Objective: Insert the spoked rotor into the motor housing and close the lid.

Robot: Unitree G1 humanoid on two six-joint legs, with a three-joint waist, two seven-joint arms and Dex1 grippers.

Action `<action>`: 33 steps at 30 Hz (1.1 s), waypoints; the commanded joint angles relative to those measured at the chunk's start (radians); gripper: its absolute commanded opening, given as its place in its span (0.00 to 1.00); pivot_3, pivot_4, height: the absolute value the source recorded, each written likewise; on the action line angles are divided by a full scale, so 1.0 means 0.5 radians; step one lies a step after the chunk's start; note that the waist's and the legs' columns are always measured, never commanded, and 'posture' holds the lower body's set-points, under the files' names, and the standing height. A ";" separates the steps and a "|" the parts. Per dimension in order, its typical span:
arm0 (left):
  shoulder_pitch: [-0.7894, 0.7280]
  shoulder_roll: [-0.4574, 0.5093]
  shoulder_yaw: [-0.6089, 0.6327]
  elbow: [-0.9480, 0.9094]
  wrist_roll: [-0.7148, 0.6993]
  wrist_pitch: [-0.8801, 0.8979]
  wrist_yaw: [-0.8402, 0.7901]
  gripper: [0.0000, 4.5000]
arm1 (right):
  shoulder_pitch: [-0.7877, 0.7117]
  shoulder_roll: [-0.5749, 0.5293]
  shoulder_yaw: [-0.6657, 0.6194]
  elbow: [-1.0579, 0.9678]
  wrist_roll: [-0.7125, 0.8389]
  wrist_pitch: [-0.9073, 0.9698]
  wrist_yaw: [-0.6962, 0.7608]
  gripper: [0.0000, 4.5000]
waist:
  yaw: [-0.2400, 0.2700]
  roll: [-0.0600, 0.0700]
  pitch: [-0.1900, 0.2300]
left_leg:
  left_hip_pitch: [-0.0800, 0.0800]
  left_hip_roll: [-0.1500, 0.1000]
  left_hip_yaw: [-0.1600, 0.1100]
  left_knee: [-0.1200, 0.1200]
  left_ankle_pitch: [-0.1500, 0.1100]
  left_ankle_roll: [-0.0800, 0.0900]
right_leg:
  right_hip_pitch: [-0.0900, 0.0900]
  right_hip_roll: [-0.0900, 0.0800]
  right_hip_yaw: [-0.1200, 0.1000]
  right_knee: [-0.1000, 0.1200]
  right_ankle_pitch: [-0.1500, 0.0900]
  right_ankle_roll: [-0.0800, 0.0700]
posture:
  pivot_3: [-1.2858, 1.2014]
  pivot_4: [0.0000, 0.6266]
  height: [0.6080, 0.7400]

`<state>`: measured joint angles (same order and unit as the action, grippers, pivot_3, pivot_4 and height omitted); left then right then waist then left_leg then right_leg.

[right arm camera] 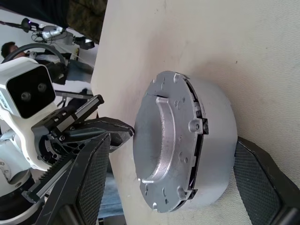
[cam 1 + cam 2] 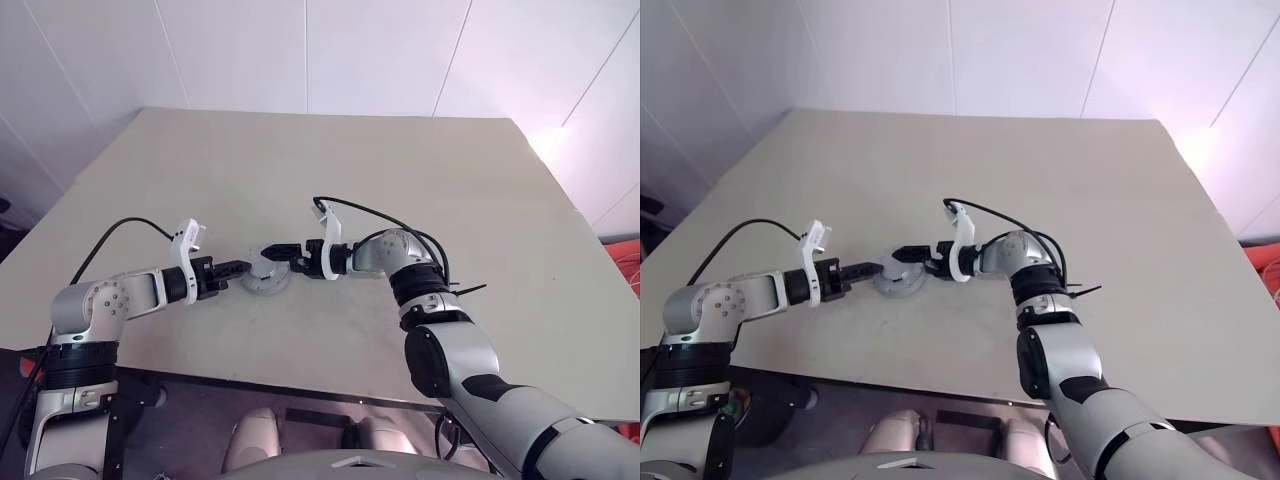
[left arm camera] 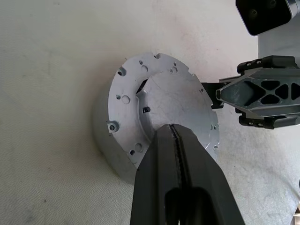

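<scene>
both grippers meet at the motor housing near the table's middle.

i see the motor housing (image 2: 266, 281) sitting on the beige table (image 2: 420, 200), a little left of centre and well back from the near edge, its silver lid (image 3: 176, 101) on top. my left gripper (image 2: 243, 265) comes in from the left with its fingers pressed together on nothing, the tips resting at the lid's rim as far as i can tell from the wrist view. my right gripper (image 1: 173, 173) comes in from the right with its fingers spread wide, one above the housing's lid and one low beside its wall; they look just clear of it, though i can't be sure.
</scene>
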<state>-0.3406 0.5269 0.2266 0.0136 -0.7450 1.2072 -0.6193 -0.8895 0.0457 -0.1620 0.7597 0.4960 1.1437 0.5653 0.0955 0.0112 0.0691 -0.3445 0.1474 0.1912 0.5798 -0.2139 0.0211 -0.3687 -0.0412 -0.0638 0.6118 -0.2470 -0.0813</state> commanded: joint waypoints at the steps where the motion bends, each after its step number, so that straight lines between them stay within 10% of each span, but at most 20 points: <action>1: 0.020 -0.003 -0.050 0.040 0.056 0.023 0.054 0.00 | -0.082 0.079 -0.030 -0.008 0.086 0.026 0.062 1.00 | 0.000 0.000 0.000 | 0.000 0.000 0.000 0.000 0.000 0.000 | 0.000 0.000 0.000 0.000 0.000 0.000 | 0.52 0.00 1.00; 20: 0.005 -0.012 -0.053 0.051 0.070 0.009 0.060 0.00 | -0.081 0.133 0.027 -0.096 0.069 0.019 0.106 1.00 | 0.002 0.000 0.000 | -0.004 0.000 0.000 0.000 0.000 0.000 | -0.004 0.000 -0.001 0.001 0.000 0.000 | 0.52 0.00 1.00; 28: 0.006 -0.015 -0.049 0.052 0.075 0.007 0.061 0.00 | -0.085 0.125 0.039 -0.064 0.025 -0.017 0.122 0.50 | 0.003 0.000 0.000 | -0.004 0.000 0.000 0.000 0.000 0.000 | -0.004 0.000 -0.001 0.001 0.000 0.000 | 0.52 0.00 1.00; 33: 0.002 -0.016 -0.052 0.054 0.077 0.005 0.058 0.00 | -0.089 0.110 0.034 -0.065 0.020 -0.027 0.123 0.46 | 0.003 0.000 0.000 | -0.003 0.000 0.000 0.001 0.000 0.000 | -0.003 0.000 -0.001 0.002 0.000 0.000 | 0.52 0.00 1.00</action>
<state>-0.3519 0.5279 0.2394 0.0183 -0.7270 1.1943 -0.6028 -0.8928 0.0710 -0.1449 0.7519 0.4688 1.1400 0.5861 0.0968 0.0112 0.0690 -0.3458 0.1475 0.1910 0.5803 -0.2138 0.0210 -0.3699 -0.0414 -0.0645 0.6126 -0.2471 -0.0815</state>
